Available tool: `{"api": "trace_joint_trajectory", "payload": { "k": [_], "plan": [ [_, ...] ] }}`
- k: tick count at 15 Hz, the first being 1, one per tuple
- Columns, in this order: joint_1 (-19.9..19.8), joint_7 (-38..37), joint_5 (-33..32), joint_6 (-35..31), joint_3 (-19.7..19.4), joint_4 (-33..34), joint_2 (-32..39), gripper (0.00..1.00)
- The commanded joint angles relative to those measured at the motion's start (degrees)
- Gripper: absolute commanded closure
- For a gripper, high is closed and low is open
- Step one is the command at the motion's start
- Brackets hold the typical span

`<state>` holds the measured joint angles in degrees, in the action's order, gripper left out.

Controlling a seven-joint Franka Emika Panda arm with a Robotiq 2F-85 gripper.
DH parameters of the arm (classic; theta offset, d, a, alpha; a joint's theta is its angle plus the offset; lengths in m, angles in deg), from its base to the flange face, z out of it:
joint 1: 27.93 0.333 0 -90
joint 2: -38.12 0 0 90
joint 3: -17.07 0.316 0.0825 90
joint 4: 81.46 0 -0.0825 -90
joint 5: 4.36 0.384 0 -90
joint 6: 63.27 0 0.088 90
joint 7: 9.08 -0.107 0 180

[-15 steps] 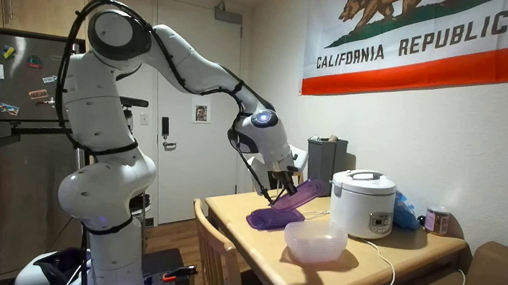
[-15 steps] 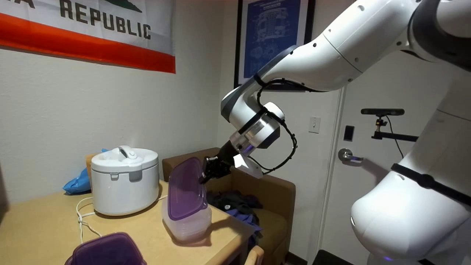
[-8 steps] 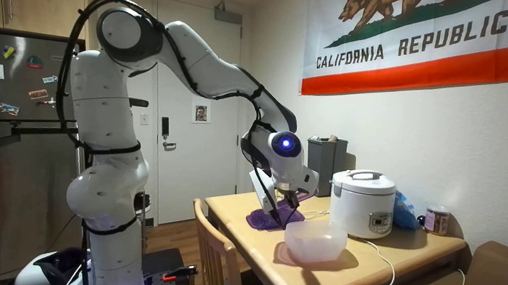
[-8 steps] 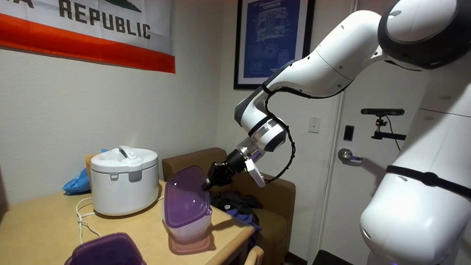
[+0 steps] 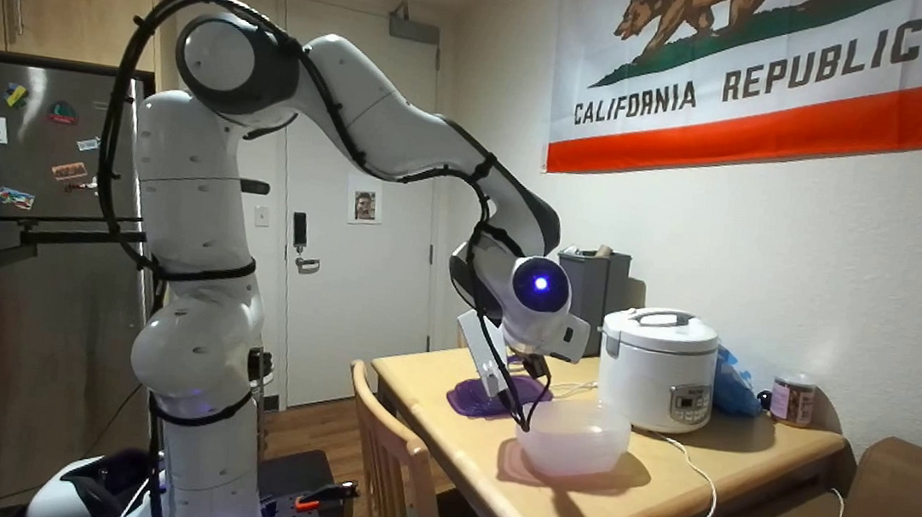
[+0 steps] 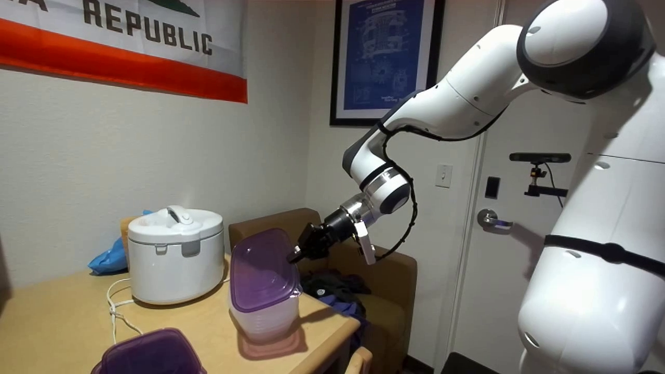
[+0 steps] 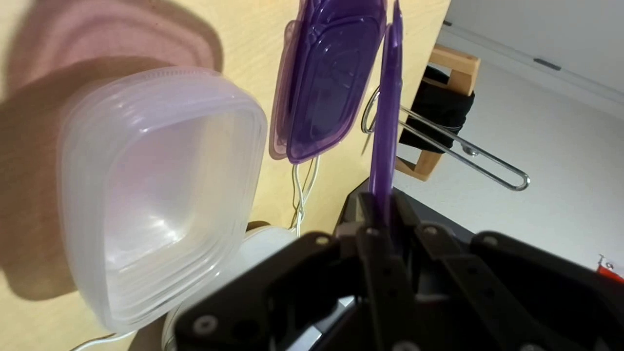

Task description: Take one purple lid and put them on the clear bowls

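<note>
My gripper (image 7: 382, 207) is shut on the edge of one purple lid (image 7: 387, 122), seen edge-on in the wrist view. In an exterior view the held lid (image 6: 264, 270) is steeply tilted at the gripper's tips (image 6: 294, 254) and overlaps the clear bowls (image 6: 265, 319) in the picture. The nested clear bowls (image 5: 574, 442) stand on the table; in the wrist view the bowls (image 7: 83, 195) are open on top, left of the held lid and apart from it. More purple lids (image 5: 489, 398) lie stacked on the table; they also show in the wrist view (image 7: 331, 83).
The white rice cooker (image 5: 654, 377) stands close to the bowls; its white cord (image 6: 117, 311) lies on the table. A grey bin (image 5: 590, 298), a blue bag (image 5: 735, 386) and a jar (image 5: 793, 400) are farther off. A wooden chair (image 5: 397, 457) stands at the table's edge.
My gripper, still holding the lid, has hardly moved along the table. The lid's tilt has turned a little. The bowls and stacked lids have not moved.
</note>
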<state>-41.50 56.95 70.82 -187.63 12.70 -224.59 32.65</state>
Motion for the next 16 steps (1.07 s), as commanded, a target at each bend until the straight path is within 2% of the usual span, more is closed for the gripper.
{"api": "trace_joint_trajectory", "payload": {
  "k": [1, 2, 3, 6, 11, 16],
  "plan": [
    [1.84, -0.19, -0.26, -0.06, -1.66, 0.04, -0.05, 0.91],
    [2.0, -0.19, -0.26, -0.05, -1.62, 0.04, -0.05, 0.91],
    [2.07, -0.19, -0.26, -0.05, -1.61, 0.04, -0.05, 0.98],
    [1.56, -0.99, -0.98, 2.29, -2.94, 1.98, 2.3, 0.98],
    [-0.17, -0.88, -5.22, 14.28, -7.49, 7.17, 7.33, 0.98],
    [-1.33, -2.45, -8.13, 19.35, -9.88, 13.42, 12.81, 0.98]
  ]
}}
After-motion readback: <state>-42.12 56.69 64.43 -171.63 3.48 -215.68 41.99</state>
